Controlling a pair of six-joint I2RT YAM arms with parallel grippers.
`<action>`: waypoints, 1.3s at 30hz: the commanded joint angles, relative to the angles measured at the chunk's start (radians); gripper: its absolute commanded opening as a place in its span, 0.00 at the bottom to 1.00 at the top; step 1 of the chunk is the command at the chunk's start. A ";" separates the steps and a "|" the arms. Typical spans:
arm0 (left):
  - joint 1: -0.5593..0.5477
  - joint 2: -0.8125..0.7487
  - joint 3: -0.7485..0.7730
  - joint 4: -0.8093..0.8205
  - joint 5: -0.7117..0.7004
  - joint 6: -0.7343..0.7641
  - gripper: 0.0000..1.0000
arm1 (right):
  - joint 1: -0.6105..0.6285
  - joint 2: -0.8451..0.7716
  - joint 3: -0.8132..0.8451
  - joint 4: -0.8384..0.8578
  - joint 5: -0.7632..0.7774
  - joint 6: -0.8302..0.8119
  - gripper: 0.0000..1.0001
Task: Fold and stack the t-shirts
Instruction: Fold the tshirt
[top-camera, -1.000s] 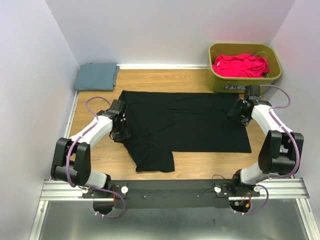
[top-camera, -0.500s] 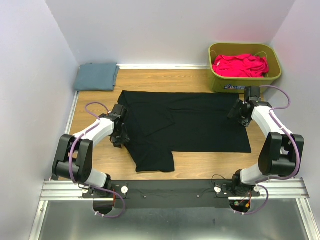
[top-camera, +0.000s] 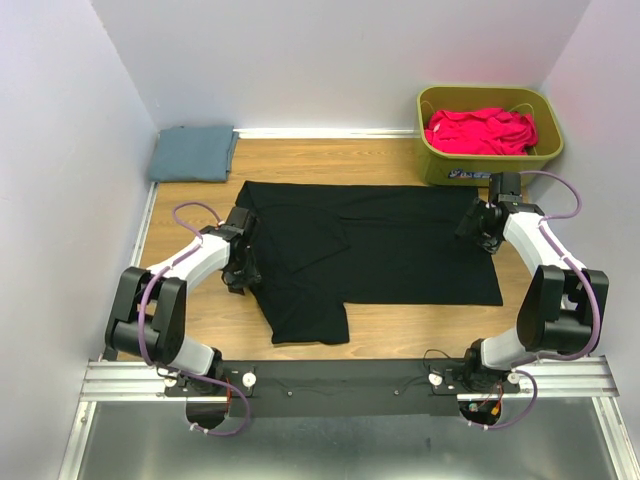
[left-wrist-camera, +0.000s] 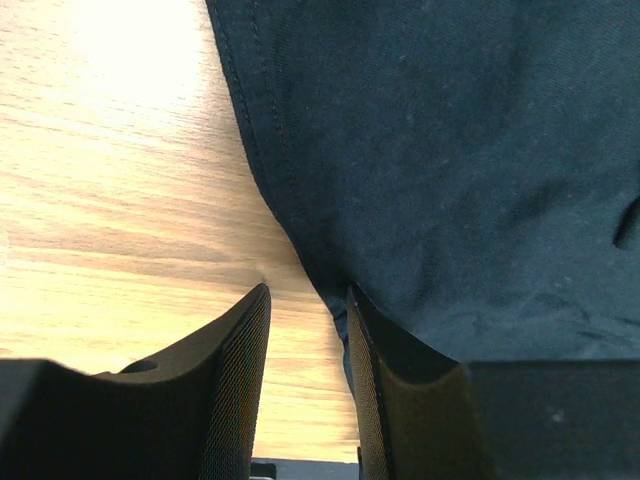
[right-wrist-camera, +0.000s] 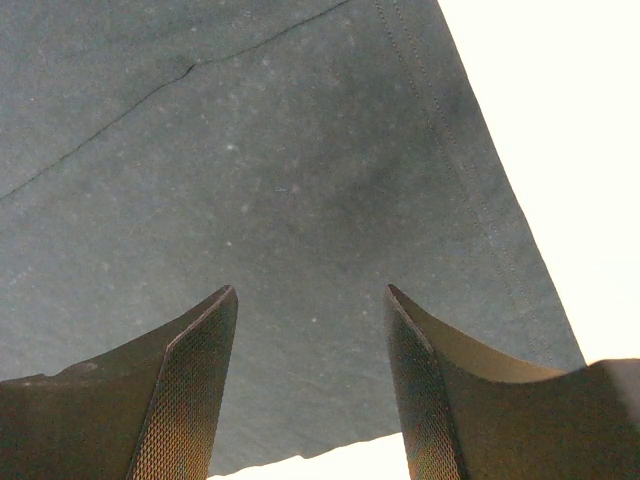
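Since a second ago the left hand (top-camera: 239, 266) has slid a little nearer along the left edge of the black t-shirt (top-camera: 380, 245); the right arm has stayed put. That shirt lies spread flat across the middle of the wooden bench (top-camera: 410, 318), with one part reaching toward the near edge on its left side.

Seen from the left wrist, the left hand's fingers (left-wrist-camera: 238, 380) stand a narrow slot apart, low over the bench, and the stitched hem of the shirt runs down to the slot beside the right-side finger. The right hand (top-camera: 478, 230) hovers at the shirt's right end. In the right wrist view its fingers (right-wrist-camera: 190, 390) are spread wide over the dark cloth, with the hem passing just outside one of them.

At the far right corner a green bin (top-camera: 445, 166) holds crumpled pink shirts (top-camera: 480, 130). A folded blue-grey shirt (top-camera: 192, 153) rests in the far left corner, well apart from the black one
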 joint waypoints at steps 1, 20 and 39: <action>-0.008 -0.067 0.052 -0.059 -0.015 -0.019 0.45 | 0.005 -0.028 -0.004 -0.016 -0.003 -0.018 0.67; -0.033 -0.010 0.003 0.014 -0.013 -0.054 0.49 | 0.005 -0.040 -0.013 -0.013 -0.028 -0.019 0.67; -0.060 0.064 -0.011 0.016 -0.034 -0.063 0.10 | 0.005 -0.092 -0.044 -0.011 -0.056 -0.010 0.67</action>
